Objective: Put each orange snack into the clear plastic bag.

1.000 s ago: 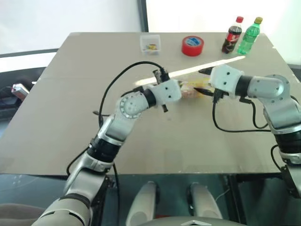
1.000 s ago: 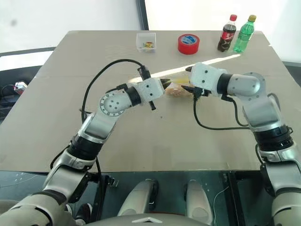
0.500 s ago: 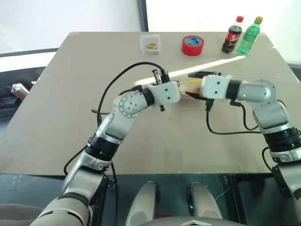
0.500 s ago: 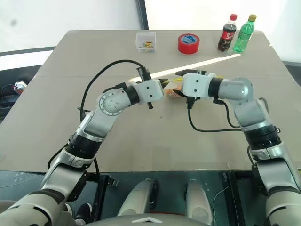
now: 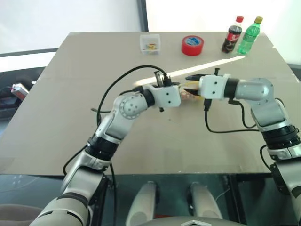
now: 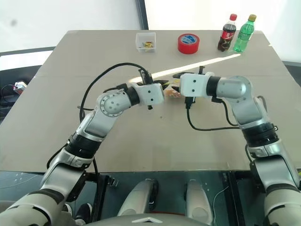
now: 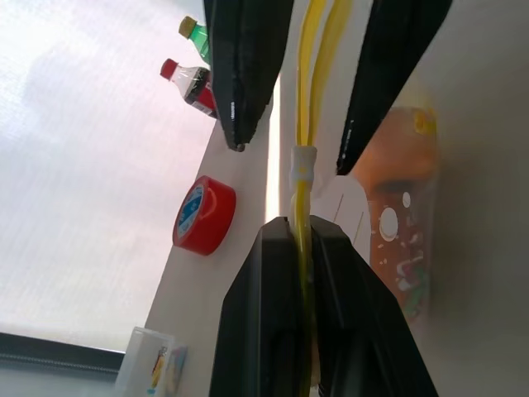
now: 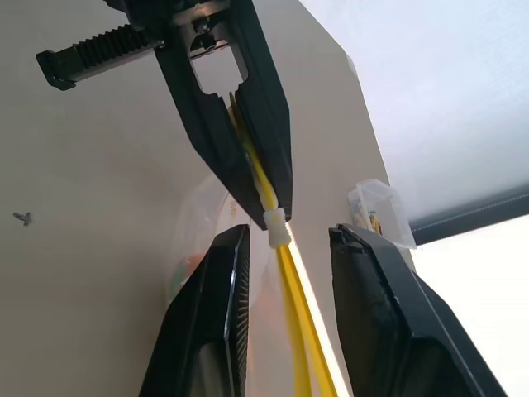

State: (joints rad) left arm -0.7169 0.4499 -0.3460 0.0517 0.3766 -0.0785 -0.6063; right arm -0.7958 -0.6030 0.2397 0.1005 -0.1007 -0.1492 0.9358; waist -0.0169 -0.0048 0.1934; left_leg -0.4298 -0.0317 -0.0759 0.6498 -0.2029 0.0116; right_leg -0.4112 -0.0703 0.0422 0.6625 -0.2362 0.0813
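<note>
The clear plastic bag (image 7: pixel 351 207) hangs just above the table's middle, held by its yellow seal strip (image 7: pixel 314 66). My left gripper (image 7: pixel 302 227) is shut on that strip, just behind a white slider (image 8: pixel 274 222). An orange snack (image 7: pixel 398 223) with red and green flecks shows through the bag's film, and also between the two grippers (image 5: pixel 189 94). My right gripper (image 8: pixel 285 236) faces the left gripper (image 5: pixel 180 88) tip to tip. Its black fingers (image 8: pixel 376 306) stand apart on either side of the strip, not touching it, so it is open.
Along the far edge of the grey table (image 5: pixel 70 117) stand a small clear box (image 5: pixel 150 43), a red tape roll (image 5: pixel 193 45), a cola bottle (image 5: pixel 232 35) and a green bottle (image 5: pixel 249 30). Black cables loop from both wrists over the table.
My right gripper has moved left up to the left gripper, and its fingers have narrowed around the yellow strip. The left gripper has kept its place and its grip.
</note>
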